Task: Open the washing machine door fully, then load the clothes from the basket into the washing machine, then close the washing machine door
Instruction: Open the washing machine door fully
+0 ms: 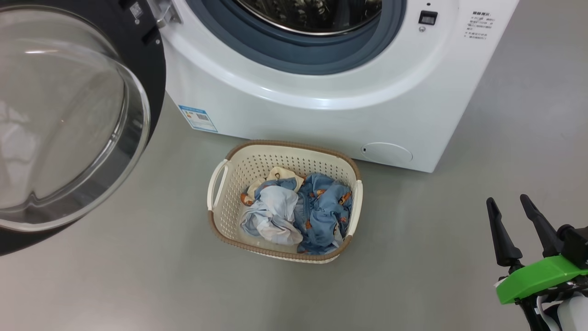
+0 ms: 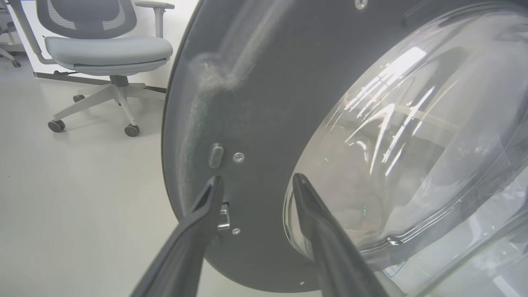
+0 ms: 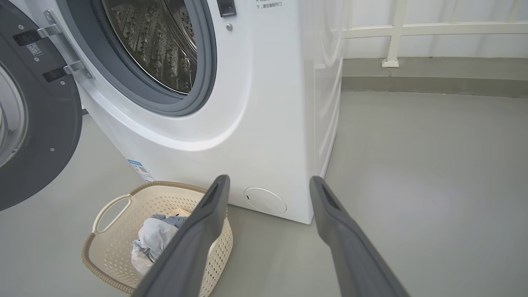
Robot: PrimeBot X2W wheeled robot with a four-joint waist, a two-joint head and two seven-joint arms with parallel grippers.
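Head view: we see the washing machine door (image 1: 69, 119) standing open on our left, its glass bowl bulging toward the camera. The drum mouth of the washing machine (image 1: 321, 110) is uncovered. The basket (image 1: 294, 144) sits on the grey floor (image 1: 138, 285) just in front of the machine. The clothes (image 1: 317, 211) lie bunched inside it, with blue printed fabric on the right, a pale piece on the left and a cream one behind. Our right gripper (image 1: 507, 198) hangs at the lower right, well apart from the basket, jaws spread and empty. In the left wrist view our left gripper (image 2: 257, 178) is close to the door's inner face, jaws spread. One tip is by the metal catch (image 2: 223, 218) and the other is before the glass. We cannot tell whether either touches.
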